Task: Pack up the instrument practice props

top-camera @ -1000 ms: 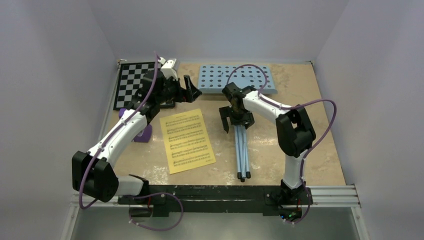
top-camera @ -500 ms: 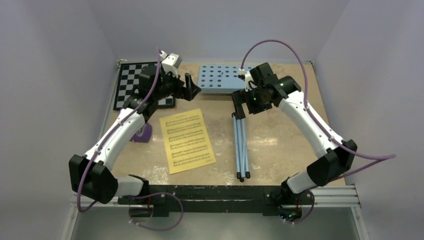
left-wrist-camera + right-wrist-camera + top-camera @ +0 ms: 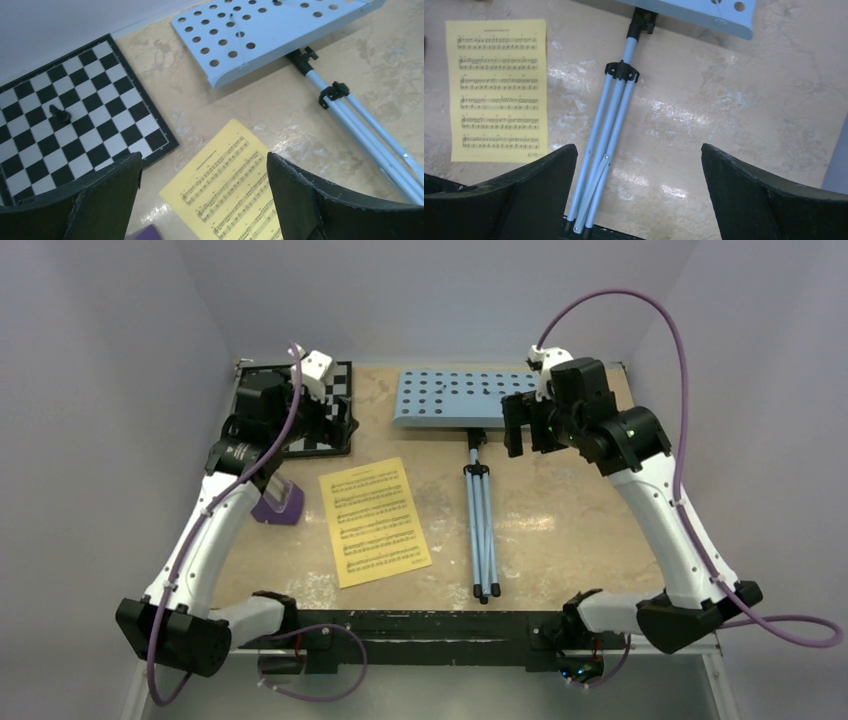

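Observation:
The yellow sheet of music (image 3: 375, 523) lies flat mid-table. The light blue music stand lies on the table, its hole-dotted tray (image 3: 450, 397) at the far side and its folded legs (image 3: 482, 530) pointing toward the arm bases. The purple metronome (image 3: 280, 505) stands left of the sheet, beside my left arm. My left gripper (image 3: 335, 423) hangs open over the checkerboard's near right corner, holding nothing. My right gripper (image 3: 525, 428) hangs open, high at the tray's right end, also holding nothing. In the left wrist view the left gripper (image 3: 203, 160) frames the sheet (image 3: 227, 185); in the right wrist view the legs (image 3: 609, 130) run past the right gripper (image 3: 639, 150).
A black-and-white checkerboard (image 3: 262, 390) lies at the far left, with a small black piece (image 3: 60, 114) on it. Grey walls close in on the left, back and right. A black rail (image 3: 420, 625) runs along the near edge.
Both arms rose and drew back. The right gripper left the stand's legs and swung to the tray's right end. The left gripper shifted left over the checkerboard.

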Motion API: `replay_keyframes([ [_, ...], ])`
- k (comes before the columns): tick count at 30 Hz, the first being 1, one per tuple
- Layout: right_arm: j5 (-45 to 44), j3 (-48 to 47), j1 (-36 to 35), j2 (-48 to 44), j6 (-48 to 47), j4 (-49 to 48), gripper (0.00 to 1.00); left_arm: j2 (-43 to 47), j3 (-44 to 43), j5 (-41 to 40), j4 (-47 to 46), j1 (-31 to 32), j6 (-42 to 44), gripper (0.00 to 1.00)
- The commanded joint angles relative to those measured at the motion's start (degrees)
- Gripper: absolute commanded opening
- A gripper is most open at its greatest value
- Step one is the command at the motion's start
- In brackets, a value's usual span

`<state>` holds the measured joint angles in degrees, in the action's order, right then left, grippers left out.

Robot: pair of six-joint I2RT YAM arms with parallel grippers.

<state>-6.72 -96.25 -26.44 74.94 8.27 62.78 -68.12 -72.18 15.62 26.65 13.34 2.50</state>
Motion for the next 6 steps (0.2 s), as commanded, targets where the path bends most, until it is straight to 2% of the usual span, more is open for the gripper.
replay_keyframes([
  [1,-6.4,-0.7,0.7,-3.9,0.5,-2.5,0.99,2.8,3.6,-5.0,1.9,-2.3,2.8,0.99],
  [6,-7.7,0.3,0.7,-5.9,-2.9,-3.5,0.99,4.2,3.8,-3.3,0.1,-3.7,-1.5,0.99],
])
